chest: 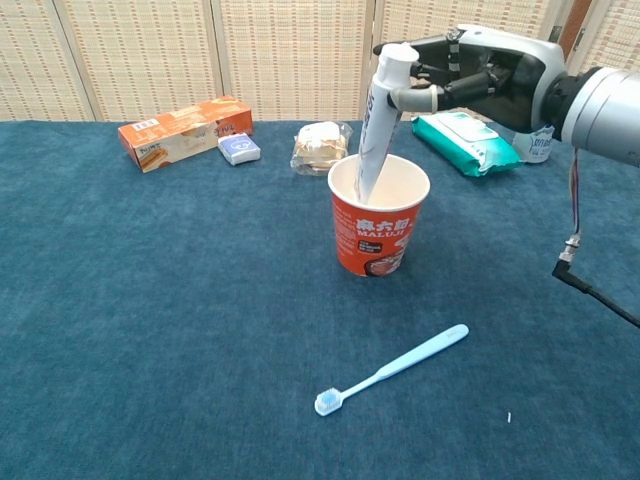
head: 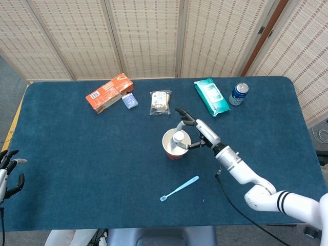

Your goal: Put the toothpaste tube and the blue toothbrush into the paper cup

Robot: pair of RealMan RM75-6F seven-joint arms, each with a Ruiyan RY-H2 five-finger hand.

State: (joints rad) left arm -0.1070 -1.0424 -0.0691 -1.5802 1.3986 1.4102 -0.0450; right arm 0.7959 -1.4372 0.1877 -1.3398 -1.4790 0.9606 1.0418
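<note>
A red paper cup [chest: 377, 238] [head: 168, 147] stands near the middle of the blue table. A white toothpaste tube [chest: 374, 125] stands tilted in it, lower end inside and cap [head: 178, 137] up. My right hand [chest: 482, 76] [head: 198, 133] is just right of the cup and pinches the tube near its cap, the other fingers spread. The light blue toothbrush [chest: 392, 369] [head: 179, 188] lies flat on the cloth in front of the cup, head to the left. At the table's left edge, my left hand [head: 7, 169] holds nothing, its fingers apart.
Along the back lie an orange box [chest: 185, 130], a small blue box [chest: 238, 148], a snack packet [chest: 320, 146], a green wipes pack [chest: 466, 142] and a blue can [head: 238, 94]. A black cable [chest: 592, 291] hangs from my right arm.
</note>
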